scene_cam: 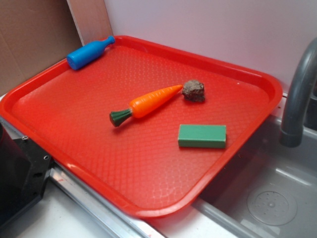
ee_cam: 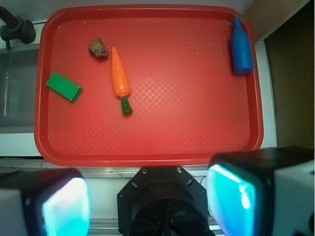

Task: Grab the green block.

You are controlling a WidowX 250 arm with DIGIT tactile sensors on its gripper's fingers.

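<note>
The green block (scene_cam: 202, 136) lies flat on the red tray (scene_cam: 74, 114), near the tray's right edge. In the wrist view the green block (ee_cam: 64, 86) sits at the left side of the red tray (ee_cam: 197, 123), far from my gripper (ee_cam: 150, 201). The gripper is open, high above and back from the tray, over the robot's black base (ee_cam: 162, 201). Its two fingers (ee_cam: 66, 206) show cyan pads wide apart with nothing between them. In the exterior view the gripper is out of view.
An orange toy carrot (scene_cam: 148, 103) with a dark green stem lies mid-tray, a brown lump (scene_cam: 193, 90) at its tip. A blue bottle (scene_cam: 89, 52) rests on the tray's far left rim. A grey faucet (scene_cam: 299, 94) and sink (scene_cam: 267, 193) stand right of the tray.
</note>
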